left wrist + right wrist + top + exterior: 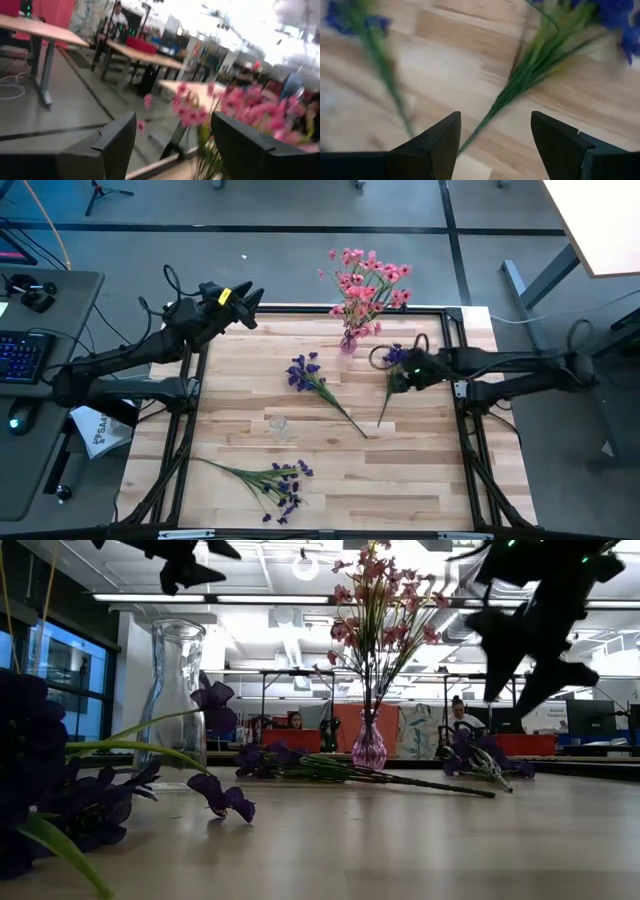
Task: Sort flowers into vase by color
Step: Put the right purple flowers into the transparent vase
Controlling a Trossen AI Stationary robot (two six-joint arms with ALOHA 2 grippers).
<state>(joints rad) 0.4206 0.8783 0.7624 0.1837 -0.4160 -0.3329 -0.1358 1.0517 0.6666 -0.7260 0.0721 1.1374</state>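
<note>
The right gripper hangs over a purple sprig on the table, its fingers spread wide and holding nothing. In the right wrist view the green stem runs up between the two fingers toward the blossoms, so the fingers straddle the stem near its upper end. Seen from above, the sprig's long axis runs from blossoms at about 12 o'clock, under the gripper, to the stem tip at about 6 to 7 o'clock. This arm is clearly the nearer one; I judge a straight descent and a close would catch the stem.

A second purple sprig lies at the gripper's 9 o'clock, its stem slanting toward the first sprig's tip. A third lies well apart at about 7 o'clock, near the table's front edge.

The clear vase stands at roughly 8 o'clock from the gripper and appears to hold nothing. The pink vase stands at about 11 o'clock, near the far edge, with the pink flowers in it.

The left gripper waits beyond the far left corner, its fingers wide apart and holding nothing.
</note>
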